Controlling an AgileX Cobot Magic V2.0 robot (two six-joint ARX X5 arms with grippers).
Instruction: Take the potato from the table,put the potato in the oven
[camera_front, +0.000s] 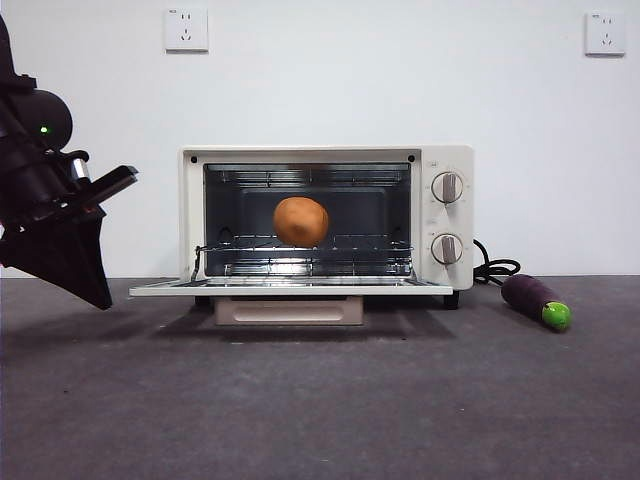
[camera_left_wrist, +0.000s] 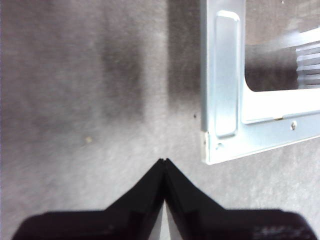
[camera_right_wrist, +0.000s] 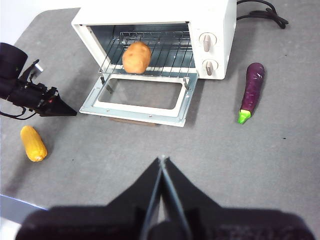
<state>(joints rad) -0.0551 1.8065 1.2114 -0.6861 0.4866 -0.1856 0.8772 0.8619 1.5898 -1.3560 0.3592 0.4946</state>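
Your potato (camera_front: 301, 221) is sitting on the wire rack (camera_front: 305, 258) inside the cream-white toaster oven (camera_front: 327, 222), slightly toward the 9 o'clock side of the cavity in the front view. The oven door (camera_right_wrist: 137, 98) is lying folded down flat toward you, its glass pane framed in bright metal, with the beige handle (camera_front: 289, 310) showing beneath its front edge. Two round knobs (camera_front: 447, 187) are lining up one above the other at the 3 o'clock side of the oven face, and a black cord (camera_front: 495, 269) is curling out behind that side.

Your left gripper (camera_left_wrist: 164, 161) is hanging above the dark grey table (camera_front: 320, 400) at 9 o'clock from the oven, just beside the near corner of the dropped door, its jaws pressed together to a point and carrying nothing. Your right gripper (camera_right_wrist: 162, 159) is waiting well back from the oven over bare table, its jaws likewise closed tip to tip and empty.

A purple eggplant (camera_front: 535, 300) with a green tip is lying on the table at 3 o'clock from the oven, near the cord. A yellow corn cob (camera_right_wrist: 33, 143) is resting on the table out past the left arm, well apart from the oven.
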